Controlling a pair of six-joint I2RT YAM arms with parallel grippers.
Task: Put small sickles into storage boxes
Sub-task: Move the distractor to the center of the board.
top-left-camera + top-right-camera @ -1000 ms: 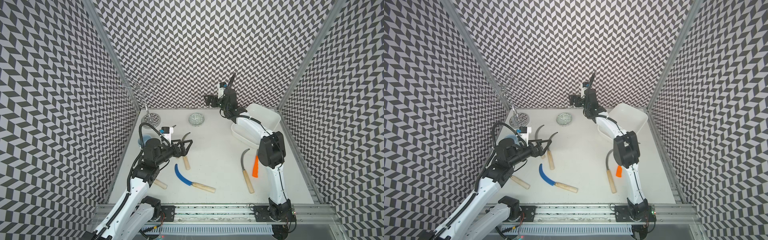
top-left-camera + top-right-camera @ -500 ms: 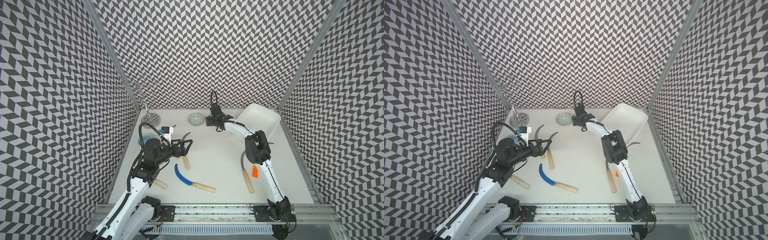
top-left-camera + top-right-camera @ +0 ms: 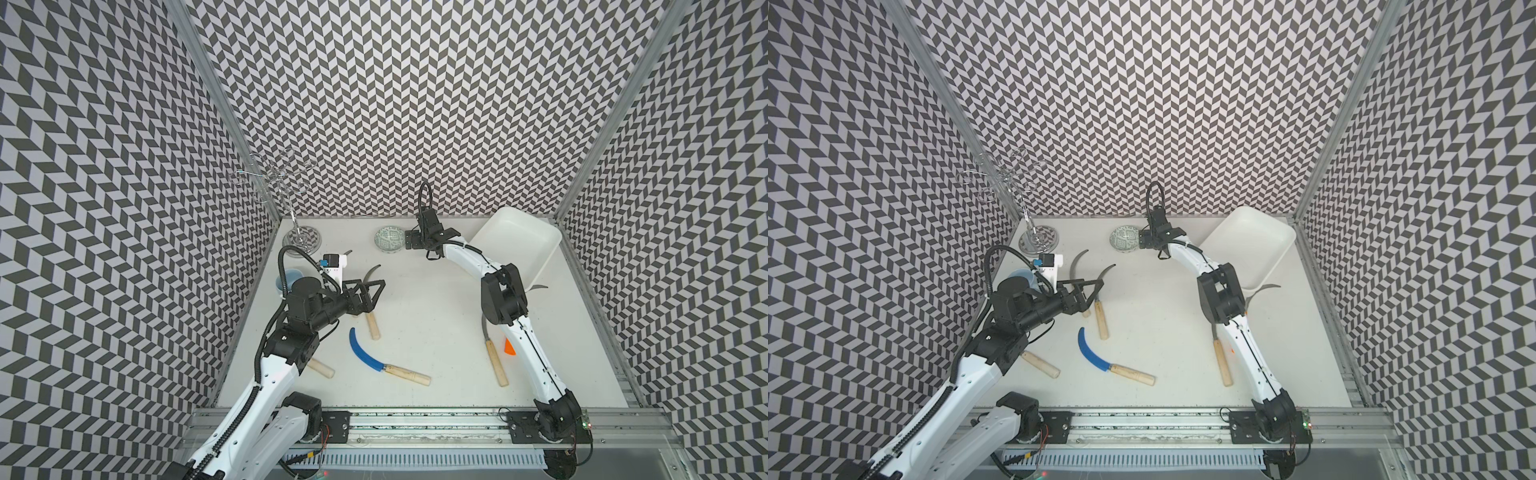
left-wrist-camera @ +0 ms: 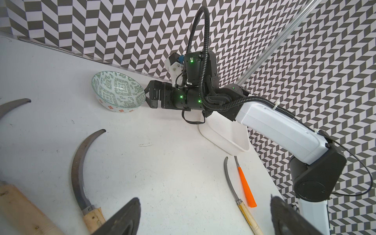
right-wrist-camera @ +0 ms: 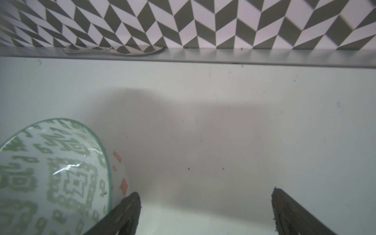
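White table (image 3: 436,324) sits inside black-and-white zigzag walls (image 3: 374,104). Lowest in a top view lies a blue-bladed sickle with a pale wooden handle (image 3: 365,351). At lower right, a grey-bladed sickle with a pale wooden handle (image 3: 495,365) lies just beside an orange-handled sickle (image 3: 509,347), which is half hidden by the right arm (image 3: 523,345).

I think all of these are stiff and not heavy. Their blades look thin and sharp, so they could slip or cut. The wooden handles look thick and rough, so that is the good place to grab. They lie flat, so the fingers must go down on both sides of a handle.

At middle left, the left gripper (image 3: 376,297) has its fingers spread wide and holds nothing. It hangs high over another grey-bladed sickle (image 3: 372,326).

Farther back, at upper right, the white plastic tray (image 3: 536,266) looks tipped up, and I see no sickle in it. At upper middle, the right gripper (image 3: 407,242) is spread wide and empty too. It is just beside a small round bowl with green patterns (image 3: 388,237). I cannot tell if they touch.
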